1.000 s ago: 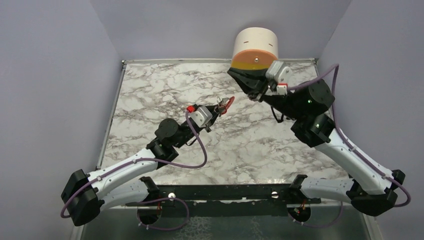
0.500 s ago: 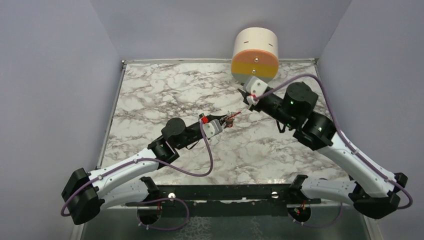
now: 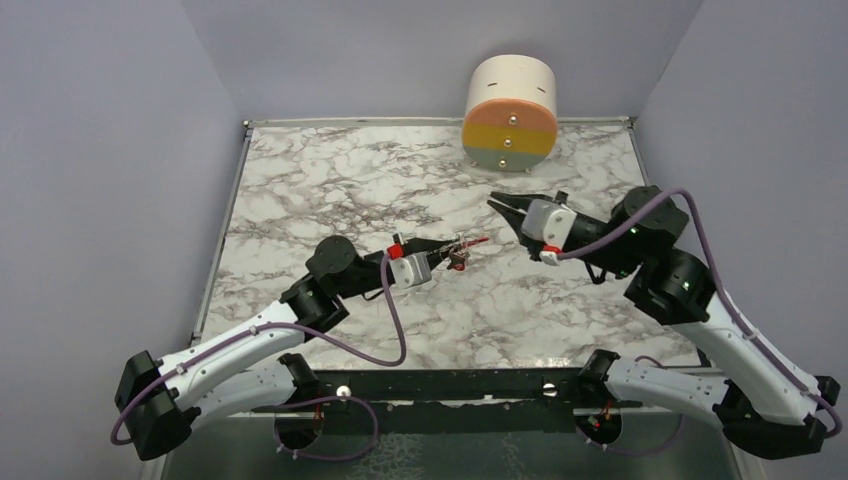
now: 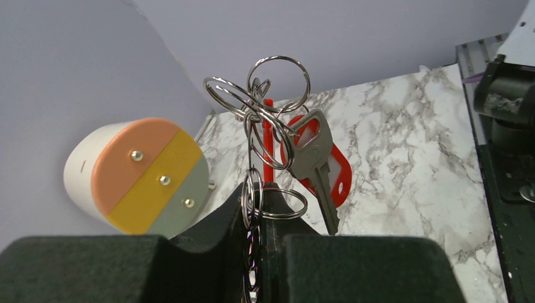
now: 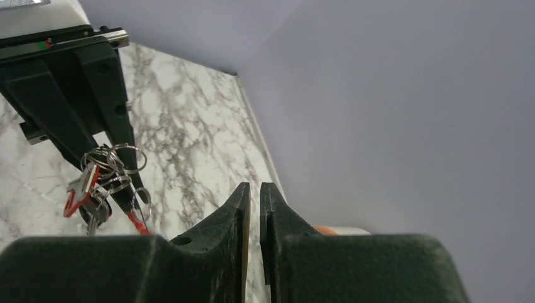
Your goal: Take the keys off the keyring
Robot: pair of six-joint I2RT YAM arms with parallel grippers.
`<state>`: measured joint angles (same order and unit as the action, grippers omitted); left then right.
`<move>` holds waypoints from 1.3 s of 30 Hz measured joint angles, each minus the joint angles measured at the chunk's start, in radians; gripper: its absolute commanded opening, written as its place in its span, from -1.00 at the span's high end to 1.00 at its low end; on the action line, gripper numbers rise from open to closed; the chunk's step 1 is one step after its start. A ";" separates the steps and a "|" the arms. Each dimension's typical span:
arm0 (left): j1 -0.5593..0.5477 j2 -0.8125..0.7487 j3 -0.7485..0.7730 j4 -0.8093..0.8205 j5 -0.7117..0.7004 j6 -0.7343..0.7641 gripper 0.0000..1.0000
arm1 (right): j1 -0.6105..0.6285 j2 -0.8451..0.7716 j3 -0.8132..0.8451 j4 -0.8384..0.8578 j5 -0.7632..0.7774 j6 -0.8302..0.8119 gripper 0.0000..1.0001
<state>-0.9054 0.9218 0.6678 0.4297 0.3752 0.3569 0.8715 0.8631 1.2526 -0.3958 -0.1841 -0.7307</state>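
Observation:
My left gripper (image 3: 447,253) hovers over the middle of the table, shut on the keyring (image 3: 462,249). In the left wrist view the chain links (image 4: 254,205) are pinched between the jaws. Thin silver rings (image 4: 271,95) fan out above them. A grey key (image 4: 314,165) hangs from a ring in front of the red clip (image 4: 339,173). The right wrist view shows the same bunch (image 5: 104,183) dangling from the left fingers (image 5: 76,107). My right gripper (image 3: 498,203) floats to the right of the keyring, apart from it. Its jaws (image 5: 255,189) leave only a thin slit, with nothing between them.
A round cream container (image 3: 510,100) with orange, yellow and grey bands on its face lies on its side at the back edge of the marble table (image 3: 300,190). It also shows in the left wrist view (image 4: 135,177). Grey walls enclose the table on three sides.
My right gripper has drawn back from the container's face toward the near right and now points left. The left gripper has carried the keyring slightly nearer and lower.

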 measured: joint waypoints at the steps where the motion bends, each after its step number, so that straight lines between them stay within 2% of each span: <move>1: 0.000 -0.001 0.002 -0.004 0.012 -0.003 1.00 | 0.000 0.026 0.016 -0.016 -0.021 -0.002 0.73; 9: 0.000 0.026 0.048 -0.066 0.088 -0.011 1.00 | 0.000 0.194 0.072 -0.193 -0.172 -0.027 0.71; 20: 0.000 0.077 0.082 -0.145 0.116 -0.007 1.00 | 0.000 0.123 0.088 -0.241 -0.222 -0.043 0.71; 24: 0.000 0.077 0.093 -0.171 0.119 -0.006 1.00 | 0.000 0.100 0.105 -0.249 -0.233 -0.051 0.63; 28: 0.000 0.081 0.104 -0.183 0.127 -0.002 1.00 | 0.000 0.108 0.131 -0.287 -0.260 -0.060 0.55; 39: 0.000 0.106 0.136 -0.233 0.148 0.013 1.00 | 0.000 0.172 0.165 -0.386 -0.286 -0.071 0.54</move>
<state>-0.9054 1.0275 0.8040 0.1967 0.5236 0.3702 0.8715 1.0355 1.4174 -0.7818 -0.4698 -0.8013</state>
